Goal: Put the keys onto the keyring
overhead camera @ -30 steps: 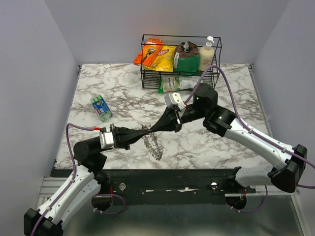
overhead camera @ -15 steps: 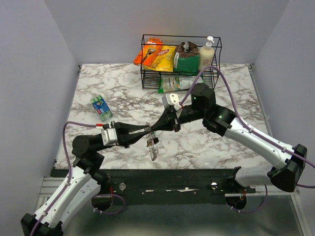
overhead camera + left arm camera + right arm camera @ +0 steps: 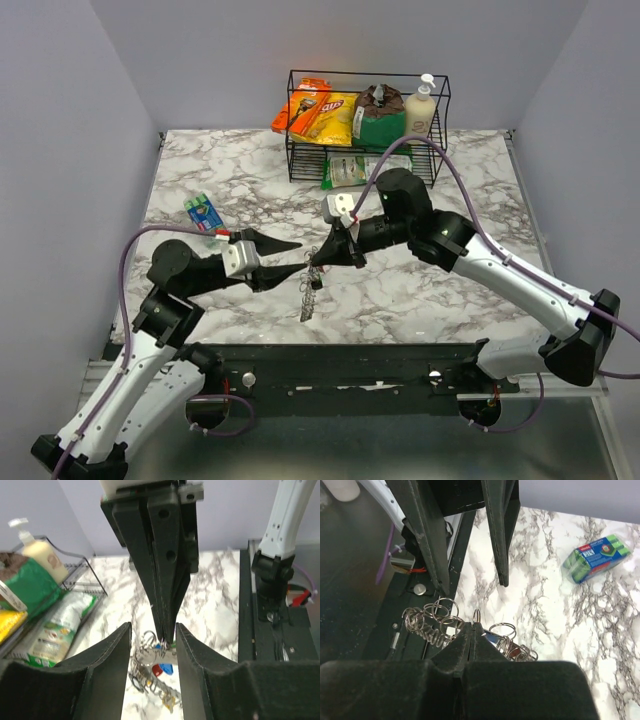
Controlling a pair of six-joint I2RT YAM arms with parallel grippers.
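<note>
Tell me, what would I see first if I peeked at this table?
You'd spot two black arms meeting tip to tip mid-table. The right tool pinches the silvery keyring, which dangles with coloured keys, and its tip sits inside the open left tool. Next you'd see the wire rack of snack bags at the back and a green pack on the left.

Keys (image 3: 163, 670) partly hidden beneath keyring (image 3: 144, 649) coils, their shapes indistinct

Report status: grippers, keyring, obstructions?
Right gripper shut on keyring, coil dangling below. Left gripper open, flanking right's tip. Blue and red keys bunched with the coil. Nothing blocking.
</note>
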